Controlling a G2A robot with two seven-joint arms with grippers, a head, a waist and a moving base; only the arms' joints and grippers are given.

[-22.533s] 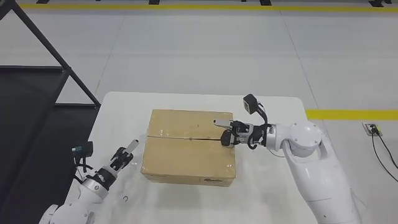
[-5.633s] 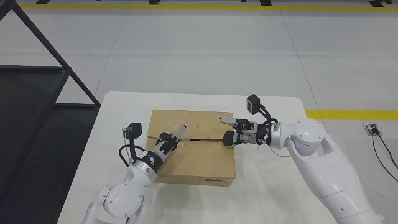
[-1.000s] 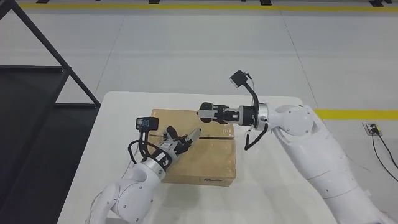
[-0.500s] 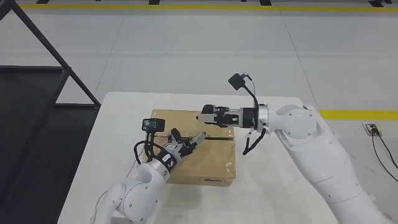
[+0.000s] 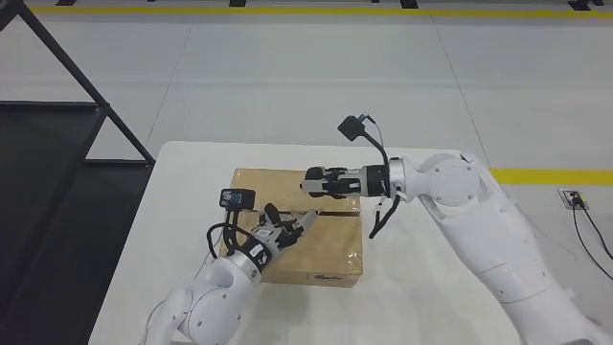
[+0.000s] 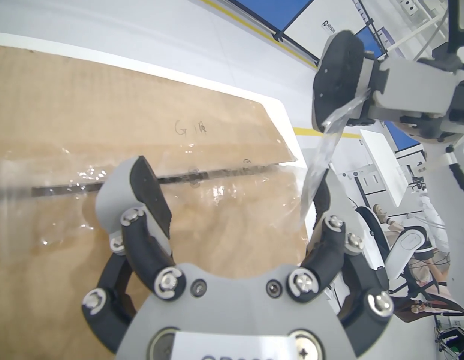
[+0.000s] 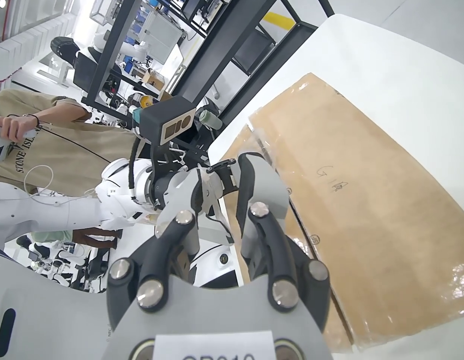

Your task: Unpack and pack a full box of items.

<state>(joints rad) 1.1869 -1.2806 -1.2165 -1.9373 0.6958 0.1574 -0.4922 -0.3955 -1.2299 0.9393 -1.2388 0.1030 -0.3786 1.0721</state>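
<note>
At the middle of the white table [image 5: 182, 182] sits the flat brown cardboard box [image 5: 330, 249]. The right gripper [image 5: 309, 184] is closing on its peeled clear tape strip [image 6: 317, 159]; the left gripper [image 6: 232, 189] gapes wide above the lid. Unsealing looks underway, and stripping the seam likely comes next.

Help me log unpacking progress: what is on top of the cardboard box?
Just clear tape, covering the seam of the closed flaps; one end is lifted, between the right hand's closing fingers. The open left hand hovers above. Flaps hide the contents.

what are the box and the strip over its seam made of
Box: cardboard, going by its matte brown, slightly fibrous face. Tape: probably thin clear plastic film, glossy; the brown shows through it, and it glints and wrinkles.
</note>
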